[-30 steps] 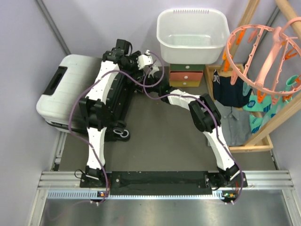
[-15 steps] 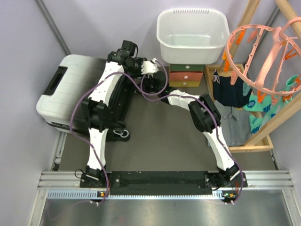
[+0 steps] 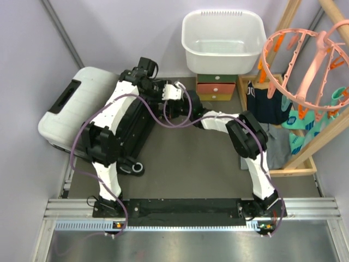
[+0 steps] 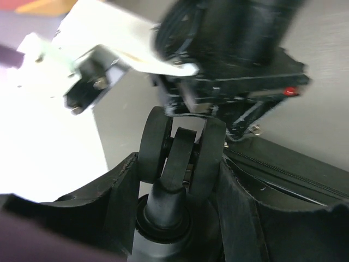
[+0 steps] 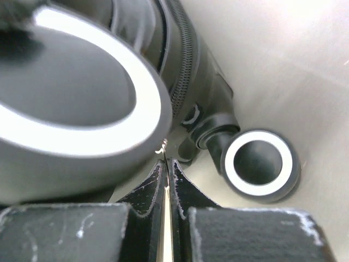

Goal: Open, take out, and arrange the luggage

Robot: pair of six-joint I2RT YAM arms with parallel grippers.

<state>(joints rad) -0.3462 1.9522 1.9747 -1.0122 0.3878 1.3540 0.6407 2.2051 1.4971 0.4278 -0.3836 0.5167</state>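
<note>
Top external view showed the suitcase (image 3: 82,106) lying on the left part of the table (image 3: 185,164). Its long way ran from its white end at the far left to its black wheel end near the middle. It looked shut, so I think the opening step was not done yet.

Both arms reached to the far corner of the wheel end. The left arm lay right over the case, so it was the closer one. The right arm came in from the other side. The case sat to the left of both sets of jaws.

In the left wrist view, the left gripper (image 4: 177,164) had its fingers wide apart around a double wheel (image 4: 180,150), and they seemed to squeeze it.

In the right wrist view, the right gripper (image 5: 165,164) had its jaws pressed almost together. Only a thin pale line showed between them. I could not tell if a zip tab was in there. The zip (image 5: 180,71) ran up and away just past the tips, so the next pull should follow that line.
</note>
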